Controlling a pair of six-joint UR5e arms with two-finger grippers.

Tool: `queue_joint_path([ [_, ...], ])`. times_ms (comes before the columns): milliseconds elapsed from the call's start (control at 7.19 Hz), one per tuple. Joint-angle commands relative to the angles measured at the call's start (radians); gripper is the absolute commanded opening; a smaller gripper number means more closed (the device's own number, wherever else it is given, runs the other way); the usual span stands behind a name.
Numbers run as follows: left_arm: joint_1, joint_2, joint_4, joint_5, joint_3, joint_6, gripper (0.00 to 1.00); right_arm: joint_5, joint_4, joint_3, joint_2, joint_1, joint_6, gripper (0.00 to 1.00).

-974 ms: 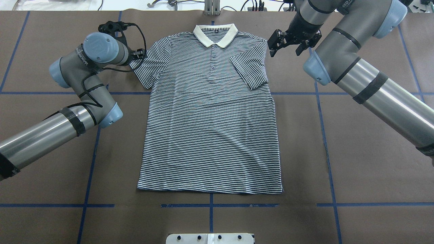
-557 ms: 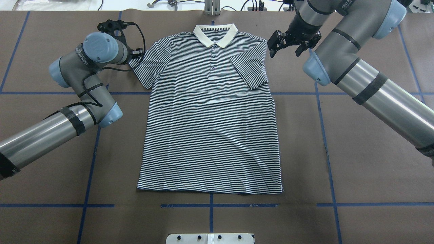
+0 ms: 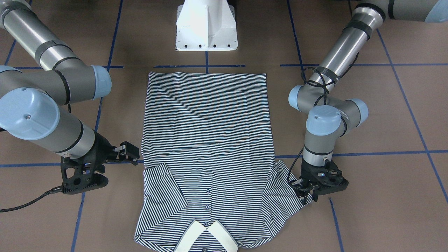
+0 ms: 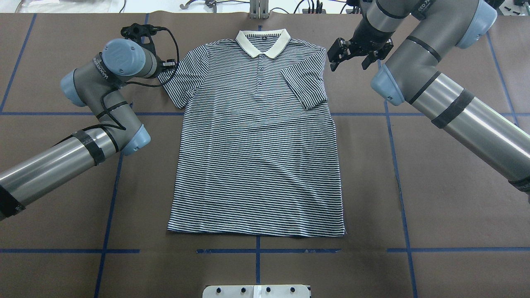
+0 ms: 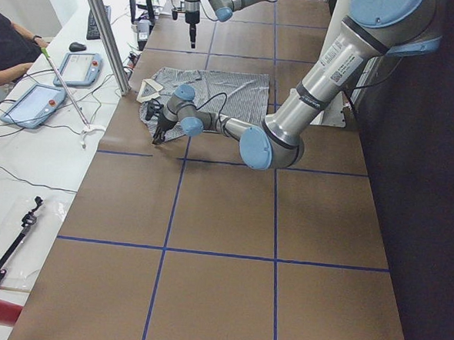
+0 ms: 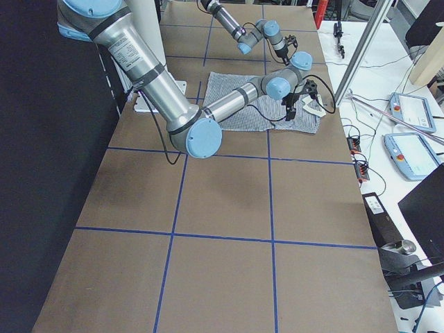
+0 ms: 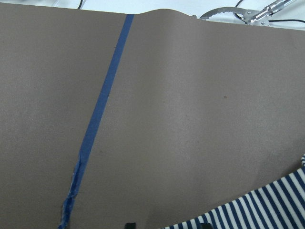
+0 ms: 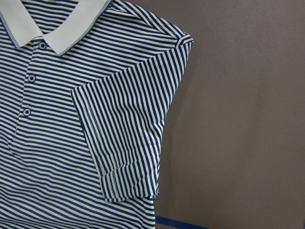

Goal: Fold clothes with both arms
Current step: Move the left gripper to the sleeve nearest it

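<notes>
Right gripper point(image 4: 348, 65) hung still above table point(image 4: 434, 186) — jaws wide; left gripper point(image 3: 306, 194) at polo shirt point(image 4: 256, 157) sleeve point(image 3: 283, 187) edge — jaws unclear.

shirt point(image 4: 256, 157) flat mid table point(image 4: 434, 194), L gripper point(image 3: 307, 189) at its L-side sleeve, R gripper point(image 4: 349, 63) beside R shoulder

knit cloth polo shirt point(image 4: 256, 145), matt brown paper table point(image 4: 447, 198)

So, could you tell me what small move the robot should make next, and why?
Probably the left hand should close on the spread sleeve at its edge, where it sits, to fold it inward; the other sleeve is already folded over the chest, and the right hand hangs open, apart.
</notes>
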State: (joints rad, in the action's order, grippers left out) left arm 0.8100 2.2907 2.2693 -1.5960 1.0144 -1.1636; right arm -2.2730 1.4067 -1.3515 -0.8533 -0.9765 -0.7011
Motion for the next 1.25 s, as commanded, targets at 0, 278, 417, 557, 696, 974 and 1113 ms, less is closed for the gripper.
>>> queue_joint_path([
  [0,0.000,0.001,-0.004,-0.007,0.006,0.011,0.00,0.001,0.000,0.002,-0.001,-0.001,0.000,1.00],
  [278,0.008,0.001,-0.034,-0.048,0.042,0.030,0.00,0.001,-0.002,0.002,-0.004,-0.001,0.002,1.00],
  [417,0.033,0.001,-0.118,-0.124,0.137,0.031,0.00,0.003,-0.002,0.002,-0.004,-0.002,0.002,1.00],
  [557,0.037,0.028,-0.251,-0.148,0.239,0.027,0.00,0.003,-0.002,0.002,-0.004,-0.002,0.002,1.00],
  [696,0.035,0.118,-0.337,-0.160,0.243,-0.028,0.00,0.003,-0.003,0.002,-0.004,-0.002,0.002,1.00],
  [974,-0.012,0.278,-0.309,-0.167,0.071,-0.160,0.00,0.003,-0.006,0.000,-0.004,-0.001,-0.001,1.00],
  [1113,-0.031,0.294,-0.193,-0.164,-0.015,-0.189,0.00,0.003,-0.006,0.000,-0.004,-0.001,-0.002,1.00],
])
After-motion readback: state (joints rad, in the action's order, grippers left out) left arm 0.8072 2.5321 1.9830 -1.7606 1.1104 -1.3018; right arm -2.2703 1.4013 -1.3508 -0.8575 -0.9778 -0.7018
